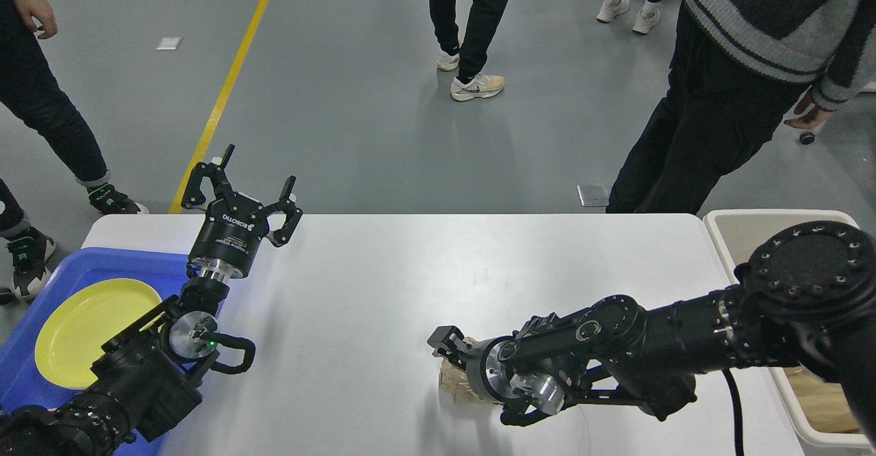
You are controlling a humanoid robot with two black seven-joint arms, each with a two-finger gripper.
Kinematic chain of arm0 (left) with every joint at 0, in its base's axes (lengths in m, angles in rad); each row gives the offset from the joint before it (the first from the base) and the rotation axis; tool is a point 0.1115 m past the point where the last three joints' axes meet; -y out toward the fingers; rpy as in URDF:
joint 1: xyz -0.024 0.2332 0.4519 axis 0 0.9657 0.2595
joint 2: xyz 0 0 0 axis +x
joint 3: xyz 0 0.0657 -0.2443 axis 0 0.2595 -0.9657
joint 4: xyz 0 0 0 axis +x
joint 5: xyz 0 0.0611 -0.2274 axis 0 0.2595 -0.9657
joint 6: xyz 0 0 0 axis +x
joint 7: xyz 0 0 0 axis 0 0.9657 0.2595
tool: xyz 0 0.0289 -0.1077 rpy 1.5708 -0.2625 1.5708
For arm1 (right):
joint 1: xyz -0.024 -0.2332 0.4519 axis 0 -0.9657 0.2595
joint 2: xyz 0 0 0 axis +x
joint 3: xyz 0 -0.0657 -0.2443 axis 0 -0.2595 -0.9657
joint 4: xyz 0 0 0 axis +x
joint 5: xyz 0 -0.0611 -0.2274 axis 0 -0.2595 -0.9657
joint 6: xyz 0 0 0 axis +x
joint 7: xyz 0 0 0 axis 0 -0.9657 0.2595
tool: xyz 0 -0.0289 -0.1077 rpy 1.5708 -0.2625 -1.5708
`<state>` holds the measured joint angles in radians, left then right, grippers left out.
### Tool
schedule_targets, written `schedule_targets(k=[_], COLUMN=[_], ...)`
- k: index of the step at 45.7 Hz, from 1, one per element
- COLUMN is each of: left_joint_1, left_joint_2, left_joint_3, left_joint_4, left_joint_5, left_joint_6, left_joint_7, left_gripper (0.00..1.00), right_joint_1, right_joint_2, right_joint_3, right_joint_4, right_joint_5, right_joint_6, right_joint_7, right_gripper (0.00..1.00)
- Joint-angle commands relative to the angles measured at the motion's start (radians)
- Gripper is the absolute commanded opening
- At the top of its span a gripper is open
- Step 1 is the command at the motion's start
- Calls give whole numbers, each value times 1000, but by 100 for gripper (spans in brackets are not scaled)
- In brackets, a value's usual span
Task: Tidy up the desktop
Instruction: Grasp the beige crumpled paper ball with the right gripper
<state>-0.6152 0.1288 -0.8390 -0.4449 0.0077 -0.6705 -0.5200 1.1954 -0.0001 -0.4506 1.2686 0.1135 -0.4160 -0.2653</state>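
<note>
On the left, desktop (383, 271) smooth, matte white.

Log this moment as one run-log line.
right gripper: over crumpled paper ball, grip unclear | left gripper: open, idle | desktop: ball remains

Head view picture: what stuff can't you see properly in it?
- Crumpled brown paper ball: mostly hidden under the right tool, so whether the fingers are closed on it cannot be told.
- Beige bin: covered by the right arm and cut off by the right edge.
- Yellow plate and blue tray: near part hidden behind the left arm.
- People: cut off by the top edge.
</note>
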Motion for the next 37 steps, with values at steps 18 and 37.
schedule_targets(k=[18, 37], left_joint_1=[0, 0], left_joint_2=[0, 0], left_joint_3=[0, 0], left_joint_4=[0, 0], left_joint_5=[0, 0], left_joint_6=[0, 0], left_joint_7=[0, 0], left_gripper=[100, 100], right_joint_1=[-2, -14], right_joint_2=[22, 52], right_joint_3=[-88, -157], right_joint_4=[-77, -77], right_joint_5=[3, -103], right_joint_6=[-23, -18], right_joint_7=[-2, -2], right_gripper=[100, 2])
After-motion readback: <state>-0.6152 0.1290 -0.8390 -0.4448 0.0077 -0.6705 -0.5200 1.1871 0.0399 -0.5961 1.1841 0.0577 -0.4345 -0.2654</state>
